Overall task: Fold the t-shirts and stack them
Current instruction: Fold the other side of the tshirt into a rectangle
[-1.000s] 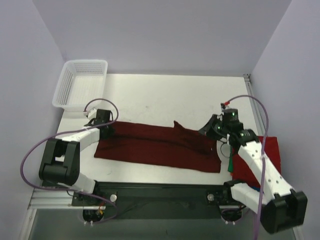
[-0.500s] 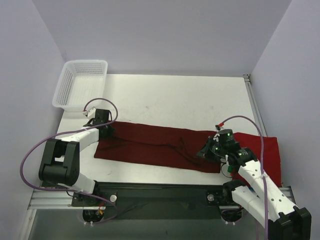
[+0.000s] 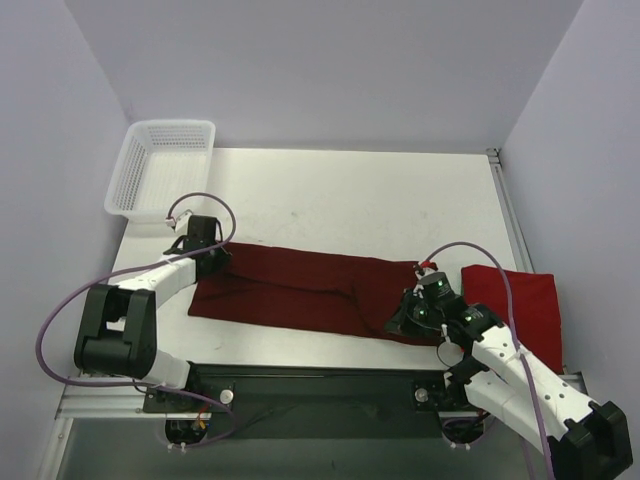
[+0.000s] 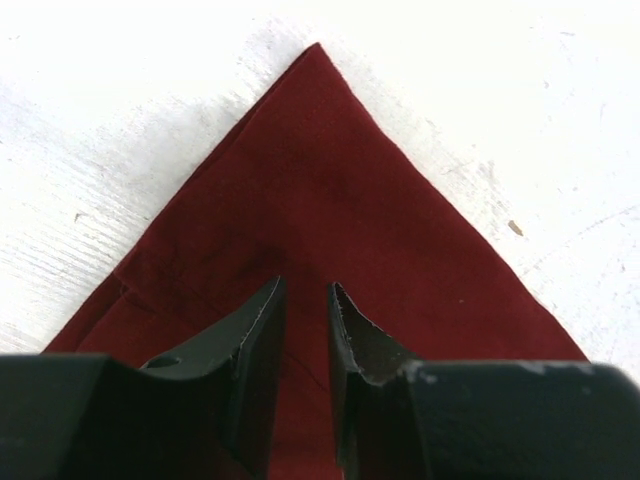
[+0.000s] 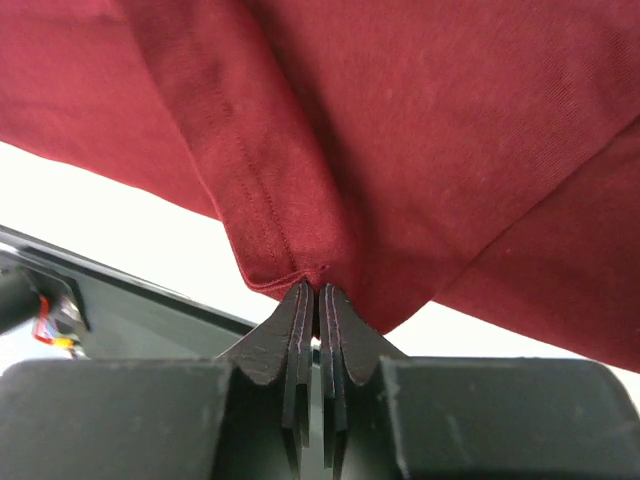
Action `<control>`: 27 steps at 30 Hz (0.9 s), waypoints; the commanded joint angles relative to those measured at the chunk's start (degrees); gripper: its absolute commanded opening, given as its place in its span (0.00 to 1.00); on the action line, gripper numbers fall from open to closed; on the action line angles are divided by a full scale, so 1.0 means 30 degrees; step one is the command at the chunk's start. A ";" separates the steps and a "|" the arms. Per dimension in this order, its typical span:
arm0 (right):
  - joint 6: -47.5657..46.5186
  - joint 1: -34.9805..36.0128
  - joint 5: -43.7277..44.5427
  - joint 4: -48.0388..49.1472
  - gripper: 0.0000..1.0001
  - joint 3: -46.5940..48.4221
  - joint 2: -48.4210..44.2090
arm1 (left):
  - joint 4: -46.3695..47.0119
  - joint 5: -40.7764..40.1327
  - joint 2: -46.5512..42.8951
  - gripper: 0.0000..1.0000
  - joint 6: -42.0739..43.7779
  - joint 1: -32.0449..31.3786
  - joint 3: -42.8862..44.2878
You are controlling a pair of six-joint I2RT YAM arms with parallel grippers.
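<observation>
Maroon t-shirt (image 3: 300, 290) lies in a long strip near the front edge of the worktop (image 3: 350, 190). We see right fingers (image 5: 285, 338) pinching its hem. The left fingers (image 4: 250, 350) are parted over its corner.

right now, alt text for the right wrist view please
The right gripper is shut on the stitched hem corner of a dark maroon t-shirt, whose cloth fills the upper frame. A strip of white table shows below the cloth on the left.
</observation>
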 commanded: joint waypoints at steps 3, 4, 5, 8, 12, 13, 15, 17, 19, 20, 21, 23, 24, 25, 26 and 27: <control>0.0525 0.1019 0.1026 0.0219 0.00 -0.0279 0.0161 | 0.0567 0.0864 -0.1325 0.37 0.0653 -0.0333 0.0670; 0.0583 0.1136 0.1026 0.0190 0.00 -0.0250 0.0132 | 0.0479 0.0894 -0.1587 0.38 0.0712 -0.0538 0.0728; 0.0613 0.1398 0.1142 0.0218 0.00 -0.0249 0.0103 | 0.0333 0.0894 -0.1706 0.39 0.0770 -0.1004 0.0758; 0.0672 0.1634 0.1406 -0.0015 0.00 -0.0278 0.0044 | 0.0040 0.0981 -0.2000 0.43 0.1034 -0.2058 0.0992; 0.0905 0.1694 0.1612 -0.0133 0.00 -0.0396 -0.0015 | -0.0108 0.1772 -0.1767 0.53 0.1824 -0.4460 0.1636; 0.0906 0.1694 0.1670 -0.0162 0.00 -0.0425 -0.0015 | 0.0066 0.2005 -0.1737 0.55 0.2029 -0.4988 0.1637; 0.0936 0.1752 0.1874 -0.0192 0.00 -0.0425 -0.0015 | 0.1294 0.3724 -0.1446 0.56 0.2352 -0.6157 0.1492; 0.0965 0.1781 0.1963 -0.0250 0.00 -0.0396 0.0015 | 0.2492 0.5308 -0.1210 0.57 0.2353 -0.6893 0.1462; 0.0936 0.1811 0.2051 -0.0279 0.00 -0.0396 0.0073 | 0.3808 0.6106 -0.0625 0.57 0.2295 -0.8094 0.1578; 0.0964 0.1811 0.2080 -0.0279 0.00 -0.0367 0.0102 | 0.4137 0.6544 -0.0391 0.57 0.2178 -0.8476 0.1695; 0.0936 0.1811 0.2139 -0.0279 0.00 -0.0367 0.0103 | 0.4488 0.6810 0.0133 0.57 0.2119 -0.9205 0.1783; 0.0935 0.1869 0.2198 -0.0280 0.00 -0.0425 0.0132 | 0.5747 0.7890 0.0692 0.57 0.1857 -0.9708 0.2105; 0.0906 0.1869 0.2256 -0.0308 0.00 -0.0396 0.0190 | 0.6129 0.8215 0.1333 0.57 0.1768 -0.9942 0.2251; 0.0935 0.1898 0.2285 -0.0309 0.00 -0.0425 0.0249 | 0.6858 0.8567 0.1688 0.57 0.1709 -1.0350 0.2658; 0.0906 0.1928 0.2315 -0.0338 0.00 -0.0396 0.0278 | 0.7010 0.9092 0.2039 0.57 0.1651 -1.0586 0.2952; 0.0906 0.1957 0.2344 -0.0309 0.00 -0.0396 0.0336 | 0.7011 0.9214 0.2710 0.57 0.1679 -1.0821 0.3303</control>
